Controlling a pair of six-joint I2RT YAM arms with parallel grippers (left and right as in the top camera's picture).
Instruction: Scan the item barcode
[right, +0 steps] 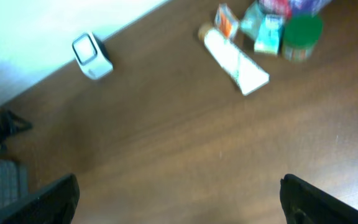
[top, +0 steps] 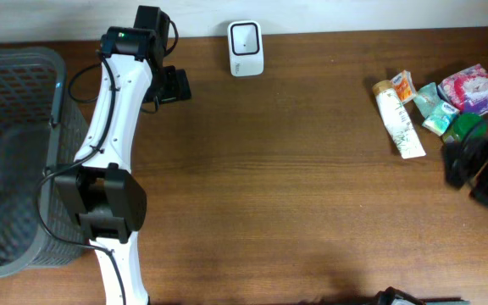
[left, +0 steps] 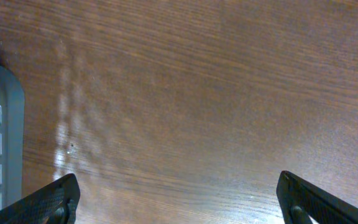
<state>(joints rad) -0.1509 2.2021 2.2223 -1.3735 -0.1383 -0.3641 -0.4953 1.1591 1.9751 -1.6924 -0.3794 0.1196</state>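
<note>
The right end effector [top: 481, 174], jaws apart and empty, has the tube [top: 399, 121] to its left and farther, long axis near-to-far. The left end effector [left: 178, 196], also apart, is well away.

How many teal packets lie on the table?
2. One teal packet lies beside the orange packet; the other lies next to the green lid. More may be hidden underneath.

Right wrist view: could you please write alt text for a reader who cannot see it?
A white tube lies on a brown table beside a round green container and small packets, top right. A white scanner stands near the far edge, top left. The open right claw frames the bottom corners, holding nothing.
</note>
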